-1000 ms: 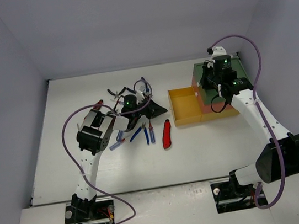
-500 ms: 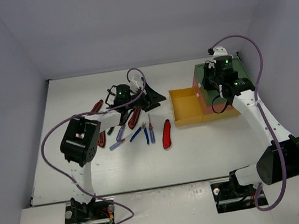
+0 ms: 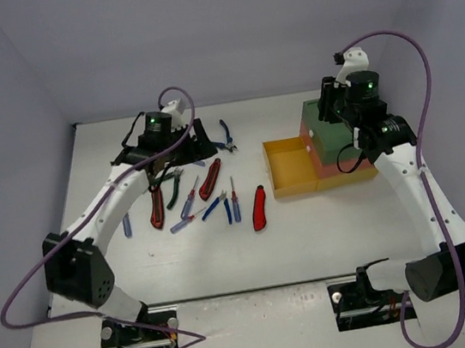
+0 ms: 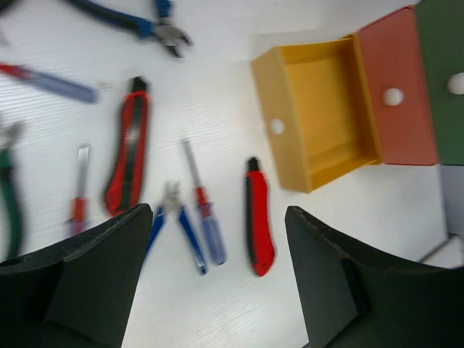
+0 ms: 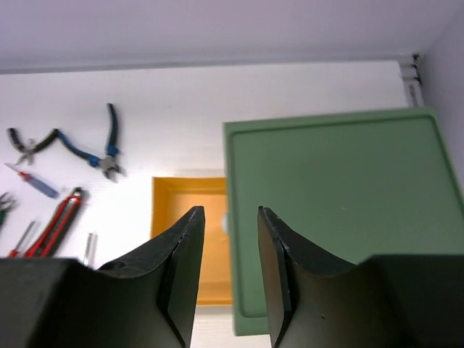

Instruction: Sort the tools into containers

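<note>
The tools lie scattered on the white table left of the containers: a red utility knife (image 3: 259, 207), a second red knife (image 3: 210, 179), blue cutters (image 3: 225, 136), slim screwdrivers (image 3: 234, 200) and blue-handled pliers (image 3: 157, 206). The containers are one stacked unit with a green top (image 3: 343, 128), a red-orange middle (image 3: 323, 154) and a pulled-out, empty yellow drawer (image 3: 289, 166). My left gripper (image 4: 217, 214) hangs open above the red knife (image 4: 259, 217) and a screwdriver (image 4: 206, 221), holding nothing. My right gripper (image 5: 230, 212) is open over the green top's (image 5: 341, 217) left edge, with the yellow drawer (image 5: 177, 199) below it.
Green-handled pliers (image 3: 173, 182) and a blue screwdriver (image 3: 127, 225) lie at the left of the pile. Grey walls close the table at the back and both sides. The right arm's purple cable (image 3: 413, 71) arches above the unit.
The left arm swung back and left over the tool pile, and its jaws opened. The right gripper lifted off the unit and its jaws parted.
</note>
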